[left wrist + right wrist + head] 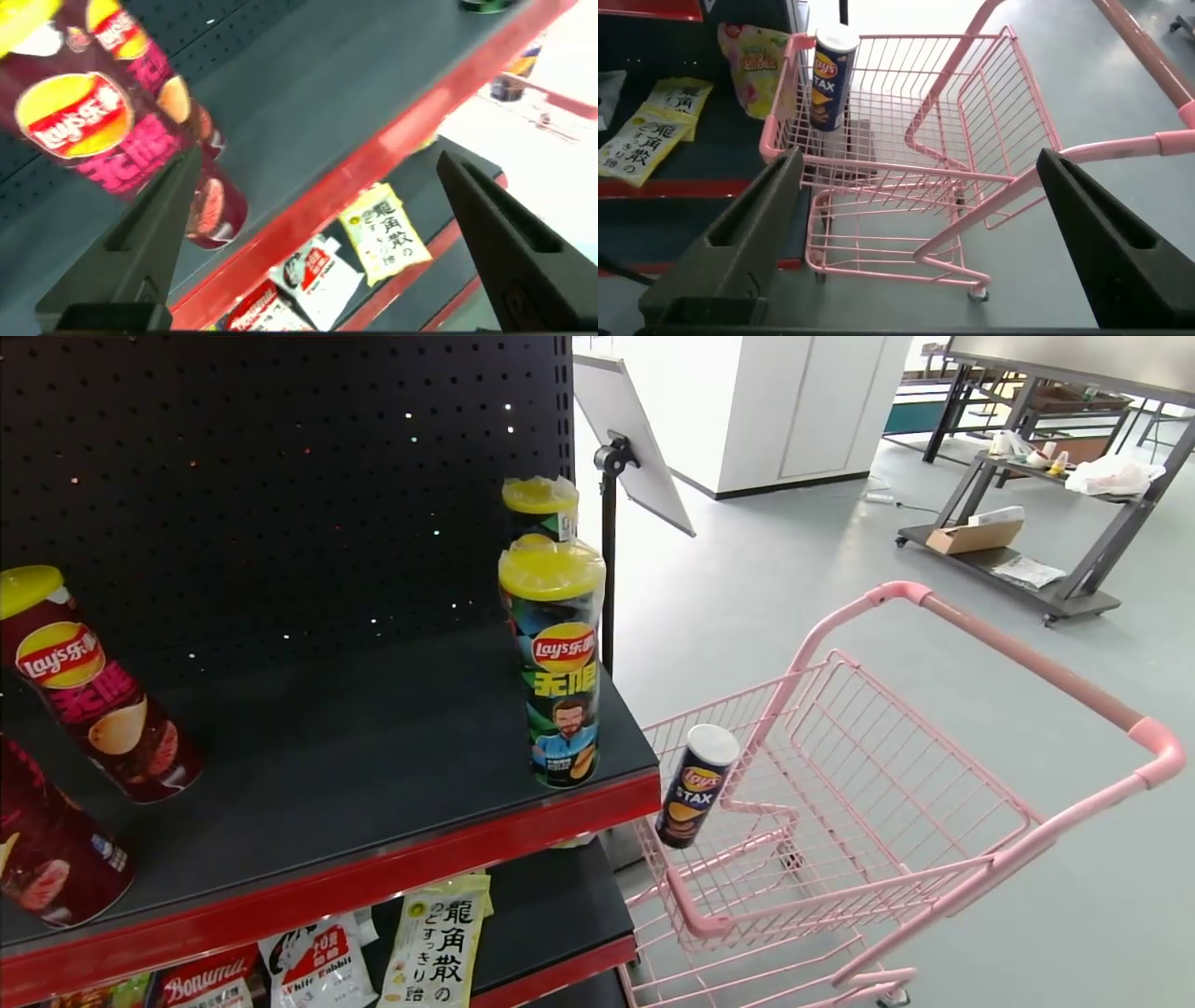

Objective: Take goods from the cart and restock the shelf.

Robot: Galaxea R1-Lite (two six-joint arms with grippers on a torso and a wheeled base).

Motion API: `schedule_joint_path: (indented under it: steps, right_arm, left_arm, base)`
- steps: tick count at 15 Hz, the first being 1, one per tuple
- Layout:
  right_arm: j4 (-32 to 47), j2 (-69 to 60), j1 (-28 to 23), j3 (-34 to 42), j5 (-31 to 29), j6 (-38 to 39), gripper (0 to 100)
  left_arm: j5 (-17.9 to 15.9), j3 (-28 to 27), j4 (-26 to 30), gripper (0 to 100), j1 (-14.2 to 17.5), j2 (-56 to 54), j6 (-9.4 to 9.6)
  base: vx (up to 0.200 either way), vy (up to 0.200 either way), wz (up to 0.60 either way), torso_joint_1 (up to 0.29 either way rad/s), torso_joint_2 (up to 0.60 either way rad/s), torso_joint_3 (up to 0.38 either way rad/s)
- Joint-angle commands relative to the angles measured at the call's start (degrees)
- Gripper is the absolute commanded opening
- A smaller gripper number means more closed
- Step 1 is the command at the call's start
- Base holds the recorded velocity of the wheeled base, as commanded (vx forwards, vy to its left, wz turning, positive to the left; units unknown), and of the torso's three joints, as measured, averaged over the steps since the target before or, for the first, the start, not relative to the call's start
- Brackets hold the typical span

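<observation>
Cart (1027, 658) stands just beside the right end of the shelf (373, 737), its pink basket wall close to the shelf's corner. One dark chip can (695, 786) with a white lid stands in the basket corner nearest the shelf, against the wire.

On my right wrist view the right gripper (920, 154) points toward the cart with its fingers spread wide, the can off toward the shelf side and the rest of the basket floor open.

The left gripper (318, 159) is in front of the shelf's red front lip (420, 859), fingers also spread wide, one of them near two dark red cans (89, 686) at the left end of the board. One of those cans is close to the lip.

At the right end a green can (557, 663) with a yellow lid stands close to both the lip and the board's end, with a second yellow-lidded can (541, 509) behind it by the pegboard (280, 476). Between the red cans and the green one I see a wide bare stretch of black board.

Snack bags (437, 943) lie on the lower shelf, under the lip. Grey floor (794, 579) lies open past the cart.
</observation>
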Motion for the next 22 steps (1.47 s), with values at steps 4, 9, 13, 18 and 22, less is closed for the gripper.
schedule_joint_path:
  steps: [4,9,13,18,22]
  right_arm:
    - [0.03,0.03,-0.02,0.31,0.03,-0.03,100]
    - [0.03,0.29,-0.02,0.84,0.03,-0.03,100]
    - [-0.14,2.84,-0.11,1.37,0.03,-0.03,100]
    - [-7.70,23.84,-0.02,-6.90,0.47,1.64,100]
    - [-40.66,57.59,1.83,-10.41,4.51,9.11,100]
  left_arm:
    - [-0.91,0.03,3.33,100,0.06,-6.67,0.08]
    - [-0.91,-0.06,3.33,100,0.06,-7.37,0.08]
    - [-0.82,-0.06,3.33,100,0.06,-7.64,0.08]
    - [-0.64,-0.59,3.16,100,0.06,-7.37,0.08]
    - [-0.29,-0.59,3.07,100,0.06,-7.46,-0.27]
  base:
    - [0.000,0.000,0.00,-0.124,0.33,0.203]
    - [0.000,0.000,0.00,-0.158,0.43,0.279]
    - [0.000,0.000,0.00,-0.149,0.46,0.312]
    - [0.000,0.000,0.00,-0.019,0.06,0.046]
    - [0.000,0.000,0.00,0.000,0.00,0.000]
